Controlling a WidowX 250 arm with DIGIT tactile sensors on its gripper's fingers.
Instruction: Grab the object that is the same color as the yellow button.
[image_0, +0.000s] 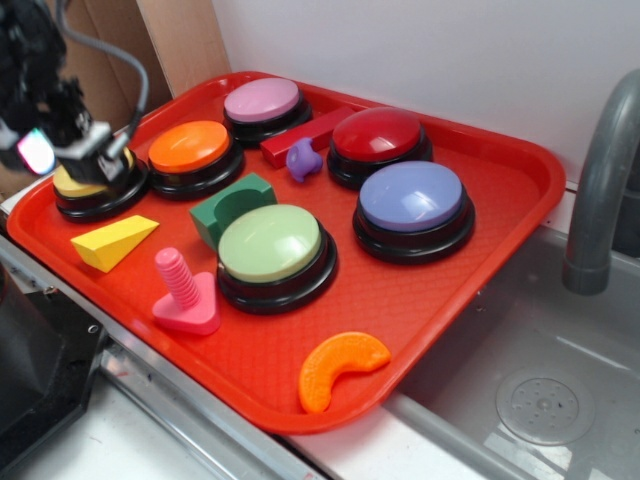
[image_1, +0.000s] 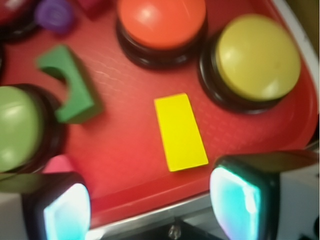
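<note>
Pincer (image_1: 150, 210) open, empty, hovering above the left end of the red tray (image_0: 505, 160), over the yellow button (image_0: 75, 187). Fingers (image_1: 67, 207) spread wide at the bottom of the wrist view, gripping nothing. Yellow wedge block (image_0: 113, 241) flat on the tray, just in front of the yellow button (image_1: 256, 57), apart from it. In the wrist view, wedge (image_1: 180, 131) above the gap between the fingers, untouched. Orange button (image_1: 161, 20) beside the yellow one. Green arch block (image_1: 70, 87) and light green button (image_0: 270, 243) to the wedge's other side. Pink screw piece (image_0: 184, 292) near the tray's front edge.
</note>
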